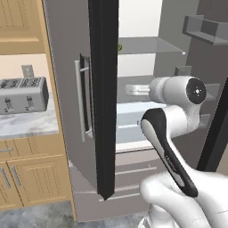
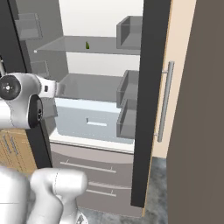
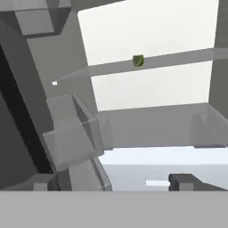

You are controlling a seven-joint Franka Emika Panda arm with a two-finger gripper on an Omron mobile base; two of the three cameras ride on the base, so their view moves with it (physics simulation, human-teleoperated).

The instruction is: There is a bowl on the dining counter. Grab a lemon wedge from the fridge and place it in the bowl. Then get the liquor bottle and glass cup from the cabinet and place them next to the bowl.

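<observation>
The gripper (image 3: 113, 181) stands with its jaws spread wide and nothing between them; in the hand view its two dark finger tips rise far apart at the bottom edge, touching nothing. It points into the open fridge (image 2: 100, 87), level with the middle shelf (image 2: 92, 87) and short of it. In the left base view the white arm (image 1: 171, 129) bends up from the lower right and reaches past the edge of the fridge's dark door (image 1: 103, 98) into the compartment.

The lemon wedge (image 3: 138, 61), a small greenish piece, lies on the fridge's upper glass shelf (image 2: 83, 45), above the middle shelf and well apart from the gripper; in the right base view it sits near the middle of that shelf (image 2: 87, 45), and in the left base view a bit of it shows just past the door edge (image 1: 119, 46). Below the middle shelf is a pale blue drawer (image 2: 92, 122), and under the fridge compartment are two grey freezer drawers (image 2: 87, 170). Clear bins (image 2: 129, 105) hang on the inside of the fridge's right door.

To the left of the fridge, a silver toaster (image 1: 23, 95) rests on a marble counter (image 1: 26, 124), with light wooden cabinets (image 1: 26, 178) below and above it. The floor in front of the fridge is grey tile (image 2: 155, 192).
</observation>
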